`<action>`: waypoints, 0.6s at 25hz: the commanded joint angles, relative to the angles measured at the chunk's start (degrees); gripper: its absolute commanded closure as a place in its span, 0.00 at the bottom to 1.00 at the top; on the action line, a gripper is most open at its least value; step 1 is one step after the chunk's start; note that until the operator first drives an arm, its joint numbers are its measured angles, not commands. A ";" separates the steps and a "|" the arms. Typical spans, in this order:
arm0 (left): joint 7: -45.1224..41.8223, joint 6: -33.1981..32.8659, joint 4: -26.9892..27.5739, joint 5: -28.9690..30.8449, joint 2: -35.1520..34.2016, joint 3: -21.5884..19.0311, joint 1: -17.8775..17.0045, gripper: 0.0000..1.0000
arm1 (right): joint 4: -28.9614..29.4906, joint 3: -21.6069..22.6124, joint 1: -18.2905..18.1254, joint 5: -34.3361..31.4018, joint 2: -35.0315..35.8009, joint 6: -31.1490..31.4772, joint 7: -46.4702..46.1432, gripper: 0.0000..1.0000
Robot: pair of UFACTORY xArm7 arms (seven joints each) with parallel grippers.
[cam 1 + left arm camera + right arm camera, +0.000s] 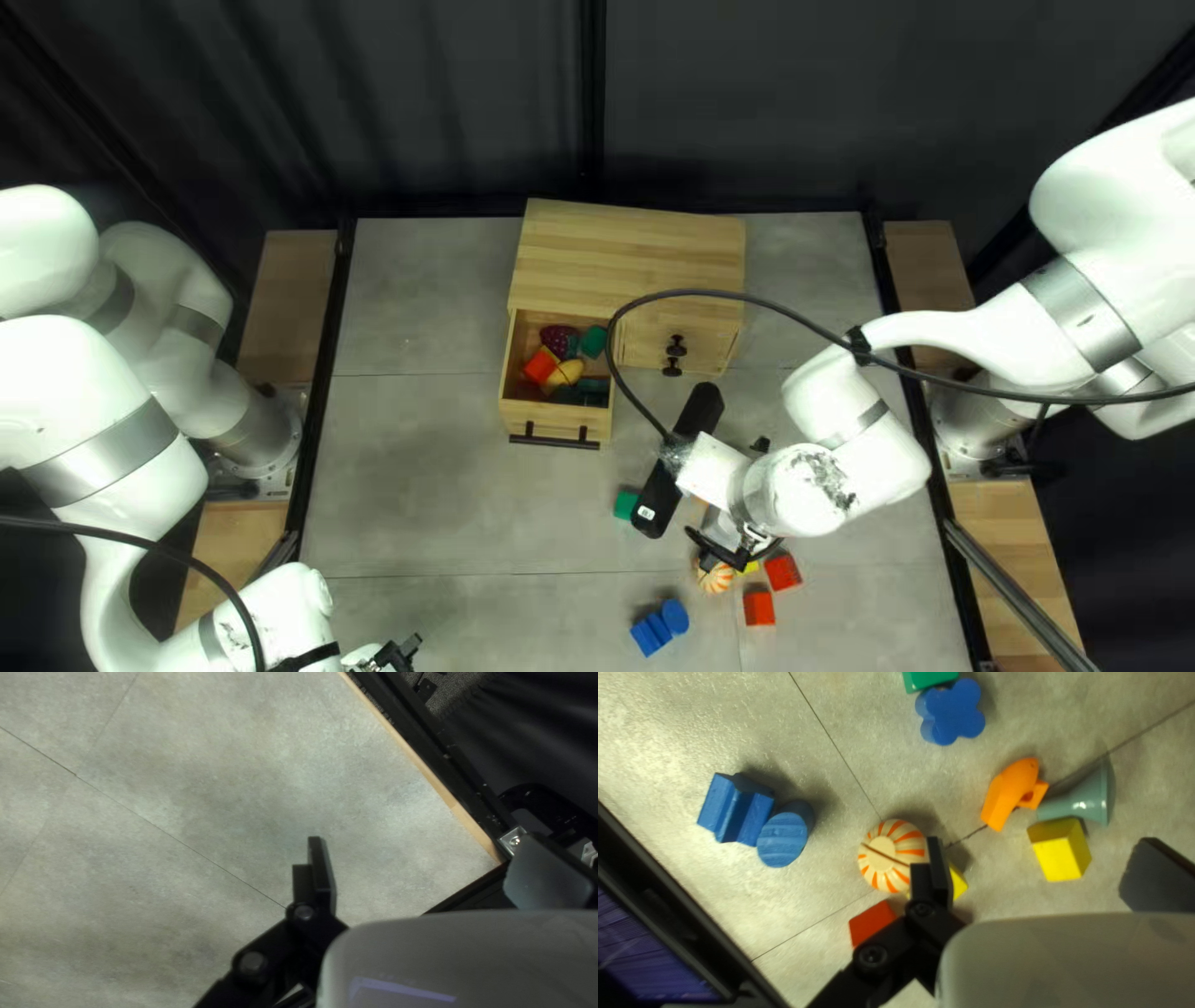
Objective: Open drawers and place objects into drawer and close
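Dark curtain (461, 100) behind grey tabletop (411, 485); black rails (321, 386) along tabletop's sides; wooden boards (286, 299) outside rails; speckled grey flooring (462, 692) beyond edge.

The surface (411, 436) offers a wide free lane left of and before the pulled-out drawer (555, 426). The cabinet (635, 261) blocks the far middle. A cable (697, 294) arcs across the cupboard door (647, 339); nearer, the right arm (828, 479) overhangs the right side, above scattered blocks (759, 607).
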 commanded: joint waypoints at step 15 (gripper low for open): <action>0.00 0.00 0.00 0.00 0.00 0.00 0.00 0.00 | -0.67 -1.87 -5.93 1.35 8.17 -12.49 -10.48 0.00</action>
